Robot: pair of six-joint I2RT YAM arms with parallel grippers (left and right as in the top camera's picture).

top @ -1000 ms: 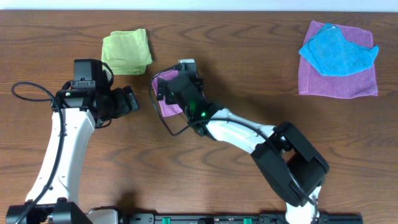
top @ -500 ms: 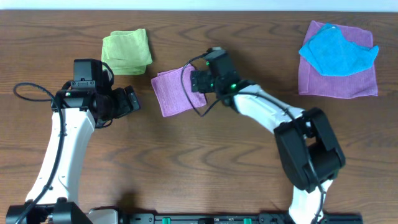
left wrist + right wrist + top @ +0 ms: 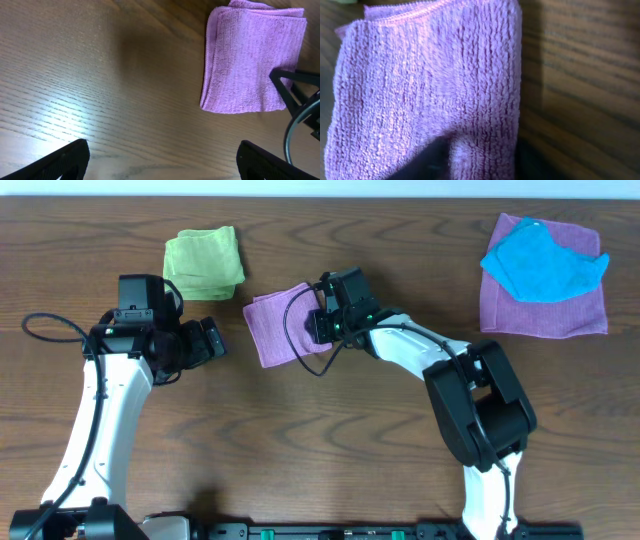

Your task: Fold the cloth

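The cloth (image 3: pixel 280 325) is mauve-purple and lies folded into a small square at the table's middle; it also shows in the left wrist view (image 3: pixel 252 60) and fills the right wrist view (image 3: pixel 430 75). My right gripper (image 3: pixel 318 320) is at the cloth's right edge. There one dark finger (image 3: pixel 427 162) lies on top of the pile, and a ridge of cloth is bunched between the jaws. My left gripper (image 3: pixel 208 340) hovers over bare wood left of the cloth, its fingertips (image 3: pixel 70 157) wide apart with nothing between them.
A folded lime-green cloth (image 3: pixel 204 263) lies at the back left. A bright blue cloth (image 3: pixel 543 260) rests on another mauve cloth (image 3: pixel 545 315) at the back right. A black cable (image 3: pixel 300 360) loops from the right wrist beside the folded cloth.
My right gripper left the top of the cloth, moved right and down to its right edge and closed on it. The left arm has stayed still.
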